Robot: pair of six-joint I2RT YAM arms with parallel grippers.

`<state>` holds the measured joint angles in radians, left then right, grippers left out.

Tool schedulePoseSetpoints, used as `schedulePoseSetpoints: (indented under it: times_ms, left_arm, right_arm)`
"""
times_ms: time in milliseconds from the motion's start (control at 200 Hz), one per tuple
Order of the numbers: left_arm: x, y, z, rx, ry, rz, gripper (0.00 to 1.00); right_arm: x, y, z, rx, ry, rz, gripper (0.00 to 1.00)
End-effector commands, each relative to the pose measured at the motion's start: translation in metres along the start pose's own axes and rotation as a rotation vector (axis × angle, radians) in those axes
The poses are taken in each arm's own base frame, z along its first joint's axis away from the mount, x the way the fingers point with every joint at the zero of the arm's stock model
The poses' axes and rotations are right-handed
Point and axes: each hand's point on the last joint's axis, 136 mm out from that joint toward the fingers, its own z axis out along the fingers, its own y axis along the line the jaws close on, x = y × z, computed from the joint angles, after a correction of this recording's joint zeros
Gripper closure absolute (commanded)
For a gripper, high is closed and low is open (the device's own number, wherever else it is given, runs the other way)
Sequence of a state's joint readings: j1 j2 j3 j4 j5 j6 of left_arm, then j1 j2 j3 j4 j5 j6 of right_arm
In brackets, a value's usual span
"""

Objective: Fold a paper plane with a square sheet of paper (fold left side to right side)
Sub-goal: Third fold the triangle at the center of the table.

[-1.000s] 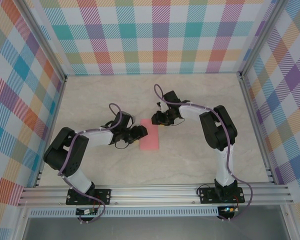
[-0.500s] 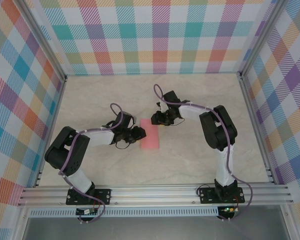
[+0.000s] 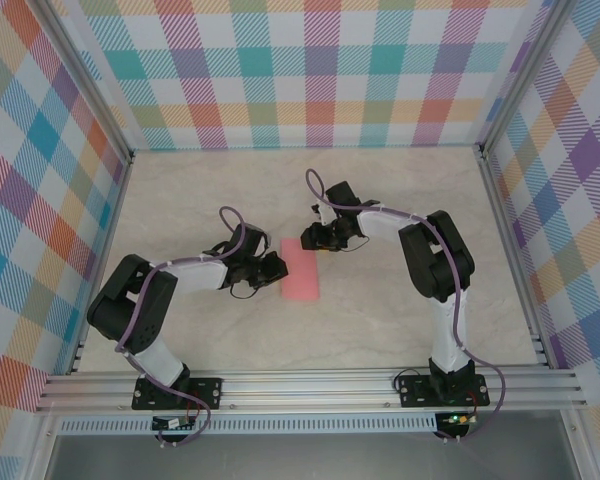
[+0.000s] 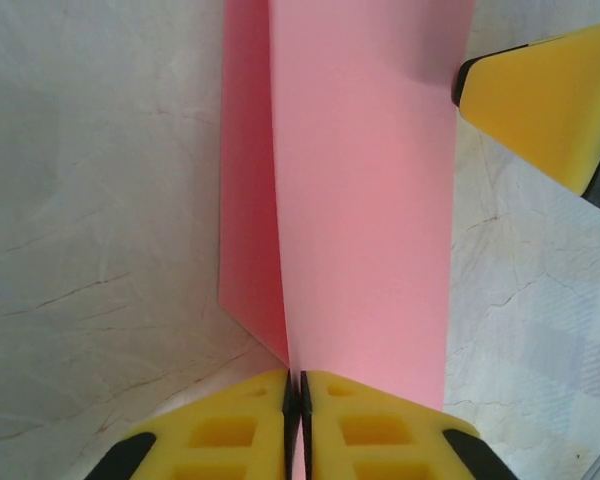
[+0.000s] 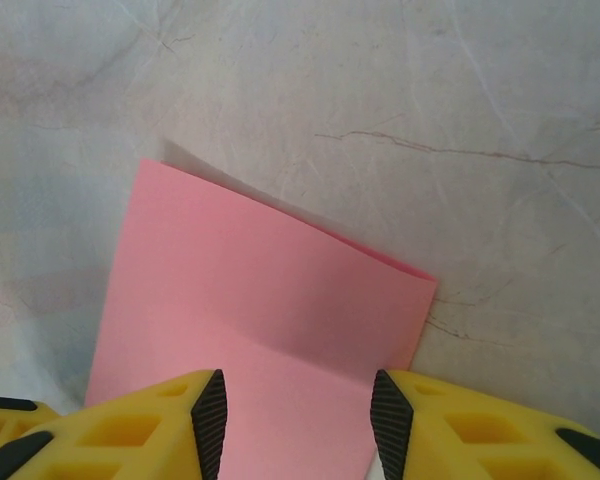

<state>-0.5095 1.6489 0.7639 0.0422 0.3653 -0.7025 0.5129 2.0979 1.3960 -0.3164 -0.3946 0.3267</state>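
Paper [image 3: 300, 270] looks thin, likely limp and easily creased: left gripper [image 4: 294, 385] pinches its left edge, right gripper [image 5: 298, 395] spread astride far end; best held lightly at edges.

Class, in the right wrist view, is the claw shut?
No, the right claw stands open, yellow fingers apart above the salmon-pink paper sheet.

Left hand [image 3: 279, 269] and right hand [image 3: 307, 241] at the pink paper [image 3: 302, 279].
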Motion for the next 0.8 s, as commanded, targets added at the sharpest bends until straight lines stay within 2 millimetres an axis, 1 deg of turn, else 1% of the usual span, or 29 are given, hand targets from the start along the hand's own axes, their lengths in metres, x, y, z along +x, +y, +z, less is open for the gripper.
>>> schedulePoseSetpoints:
  times_ms: [0,110,175,235,280,335,365,385,455,470,475,480,485,490,495,505,615,710,795]
  left_arm:
    - [0.001,-0.007,-0.007,0.008,-0.008,0.016,0.92]
    - [0.001,-0.009,-0.008,0.014,-0.009,0.004,0.95]
    - [0.001,-0.009,-0.009,0.015,-0.009,-0.007,0.96]
    - [0.001,-0.01,-0.009,0.018,-0.007,-0.023,0.97]
    - [0.001,-0.011,-0.008,0.02,-0.003,-0.035,0.98]
    - [0.002,-0.011,-0.008,0.021,0.0,-0.049,0.98]
    - [0.001,-0.012,-0.008,0.022,0.0,-0.057,0.98]
    - [0.002,-0.012,-0.008,0.021,0.002,-0.061,0.99]
    - [0.002,-0.012,-0.009,0.018,0.005,-0.072,0.99]
    - [0.002,-0.012,-0.009,0.018,0.006,-0.074,0.99]
    - [0.002,-0.012,-0.009,0.018,0.006,-0.074,0.99]
    - [0.001,-0.013,-0.009,0.019,0.006,-0.074,0.99]
    - [0.001,-0.013,-0.009,0.019,0.006,-0.073,0.99]
    - [0.002,-0.013,-0.009,0.018,0.007,-0.073,0.99]
    - [0.002,-0.012,-0.009,0.018,0.007,-0.074,0.99]
    - [0.002,-0.013,-0.009,0.019,0.007,-0.074,0.99]
    - [0.002,-0.014,-0.009,0.022,0.012,-0.083,1.0]
    - [0.003,-0.015,-0.009,0.028,0.02,-0.086,1.0]
    - [0.004,-0.017,-0.009,0.034,0.026,-0.086,1.0]
  right_arm:
    - [0.0,-0.006,-0.003,0.053,-0.029,-0.058,0.52]
    - [-0.009,0.001,-0.022,0.069,-0.098,-0.113,0.46]
    - [-0.015,0.007,-0.042,0.085,-0.16,-0.152,0.41]
    - [-0.014,0.013,-0.061,0.096,-0.214,-0.188,0.37]
    - [-0.012,0.019,-0.074,0.09,-0.245,-0.214,0.37]
    - [0.0,0.027,-0.087,0.076,-0.273,-0.251,0.36]
    - [0.01,0.033,-0.093,0.07,-0.289,-0.288,0.36]
    - [0.016,0.036,-0.094,0.069,-0.291,-0.306,0.36]
    - [0.046,0.047,-0.096,0.088,-0.289,-0.404,0.35]
    - [0.051,0.048,-0.095,0.092,-0.287,-0.417,0.35]
    - [0.056,0.047,-0.094,0.097,-0.279,-0.421,0.35]
    - [0.057,0.05,-0.096,0.098,-0.288,-0.434,0.35]
    - [0.062,0.047,-0.093,0.106,-0.278,-0.435,0.35]
    - [0.061,0.051,-0.095,0.103,-0.288,-0.446,0.35]
    - [0.065,0.048,-0.094,0.109,-0.282,-0.447,0.35]
    - [0.07,0.05,-0.093,0.112,-0.282,-0.462,0.35]
    - [0.11,0.065,-0.087,0.133,-0.312,-0.584,0.35]
    - [0.134,0.078,-0.078,0.193,-0.334,-0.718,0.34]
    - [0.146,0.089,-0.066,0.239,-0.341,-0.814,0.33]
